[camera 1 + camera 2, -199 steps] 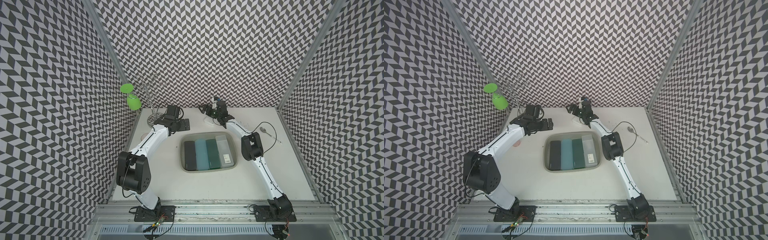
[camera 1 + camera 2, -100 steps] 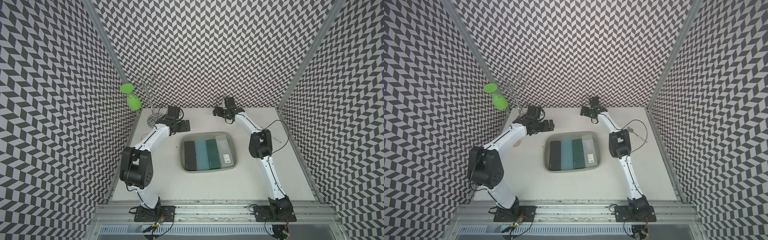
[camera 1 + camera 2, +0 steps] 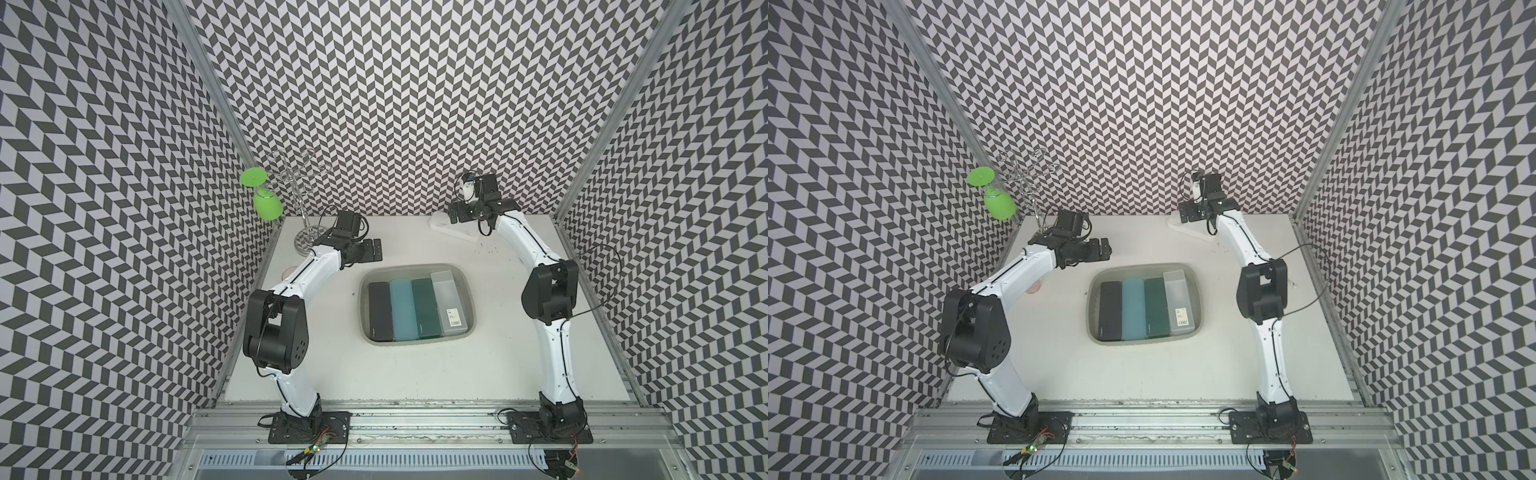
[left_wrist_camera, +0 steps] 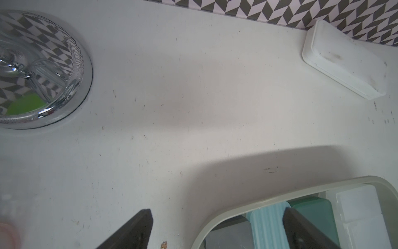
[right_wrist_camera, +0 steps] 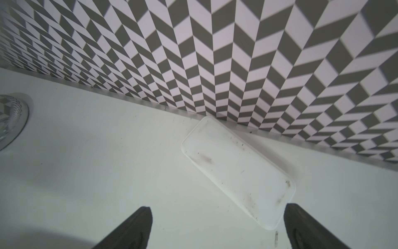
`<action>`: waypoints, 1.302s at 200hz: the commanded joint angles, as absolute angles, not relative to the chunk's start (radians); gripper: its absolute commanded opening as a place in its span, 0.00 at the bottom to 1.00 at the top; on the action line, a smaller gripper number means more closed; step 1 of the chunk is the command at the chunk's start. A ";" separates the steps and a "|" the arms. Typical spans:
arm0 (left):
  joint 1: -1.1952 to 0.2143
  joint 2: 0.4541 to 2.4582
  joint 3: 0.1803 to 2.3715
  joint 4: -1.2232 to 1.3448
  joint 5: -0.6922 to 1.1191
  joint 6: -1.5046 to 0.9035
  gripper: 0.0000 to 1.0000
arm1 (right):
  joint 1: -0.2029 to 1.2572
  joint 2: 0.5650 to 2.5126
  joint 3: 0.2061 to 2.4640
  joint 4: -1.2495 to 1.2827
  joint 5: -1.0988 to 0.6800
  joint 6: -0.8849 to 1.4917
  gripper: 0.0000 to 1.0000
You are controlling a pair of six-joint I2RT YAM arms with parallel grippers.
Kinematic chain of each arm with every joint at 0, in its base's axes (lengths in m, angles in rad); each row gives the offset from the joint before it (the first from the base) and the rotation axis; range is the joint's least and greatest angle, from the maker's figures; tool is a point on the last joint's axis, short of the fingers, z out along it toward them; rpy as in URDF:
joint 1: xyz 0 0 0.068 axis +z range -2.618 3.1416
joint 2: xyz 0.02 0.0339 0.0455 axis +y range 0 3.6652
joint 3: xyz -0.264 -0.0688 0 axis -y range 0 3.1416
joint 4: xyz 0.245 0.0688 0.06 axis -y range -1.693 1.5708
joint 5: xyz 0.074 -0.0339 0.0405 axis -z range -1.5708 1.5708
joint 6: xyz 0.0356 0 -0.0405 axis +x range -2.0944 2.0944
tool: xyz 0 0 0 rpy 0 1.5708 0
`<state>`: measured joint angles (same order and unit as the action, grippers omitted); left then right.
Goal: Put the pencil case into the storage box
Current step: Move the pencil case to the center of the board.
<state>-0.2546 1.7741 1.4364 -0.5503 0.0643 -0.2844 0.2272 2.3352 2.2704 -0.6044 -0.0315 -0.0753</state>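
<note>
White pencil case [image 3: 454, 227] flat on table [image 3: 415, 395], upper centre-right in both top views, angled, far end against back wall [image 3: 395, 124]. Right end effector [image 5: 217, 208] over it, jaws fully apart, empty. Left end effector [image 4: 217, 211] also wide open, empty, by upper-left corner of storage box [image 3: 363, 303].

Risks, as judged:
- finger strikes wall
- pads skid off smooth lid
- off-centre grip lets case swing
- box floor already covered by four cases [image 3: 415, 303], so fifth may perch on rim and slide out

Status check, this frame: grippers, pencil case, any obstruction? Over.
Left gripper open, beside storage box. Right gripper open at white pencil case, not gripping; case on table by back wall. Four cases nearly fill the box.
</note>
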 commanded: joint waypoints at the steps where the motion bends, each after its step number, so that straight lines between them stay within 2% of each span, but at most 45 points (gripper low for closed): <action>1: -0.255 1.755 1.434 -0.531 0.080 -0.270 1.00 | 0.178 2.436 2.289 -0.495 0.015 -0.155 0.99; 31: -0.259 1.750 1.435 -0.523 0.078 -0.255 1.00 | 0.175 2.594 2.454 -0.409 0.039 -0.139 1.00; 67: -0.264 1.736 1.426 -0.511 0.083 -0.259 0.99 | 0.156 2.671 2.443 -0.276 0.008 -0.139 0.99; 124: -0.265 1.726 1.366 -0.481 0.085 -0.265 1.00 | 0.134 2.726 2.485 -0.392 -0.191 -0.114 1.00; 182: -0.265 1.762 1.389 -0.453 0.129 -0.282 1.00 | 0.133 2.605 2.345 -0.628 -0.218 -0.165 0.98; 212: -0.265 1.784 1.424 -0.459 0.145 -0.285 1.00 | 0.132 2.554 2.291 -0.741 -0.249 -0.180 0.93; 260: -0.265 1.785 1.455 -0.476 0.153 -0.293 1.00 | 0.127 2.340 1.941 -0.754 -0.081 -0.173 0.92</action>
<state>-0.2615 1.7824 1.4185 -0.4797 0.1360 -0.2863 0.1341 2.4359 2.0960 -0.6476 -0.1822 -0.1661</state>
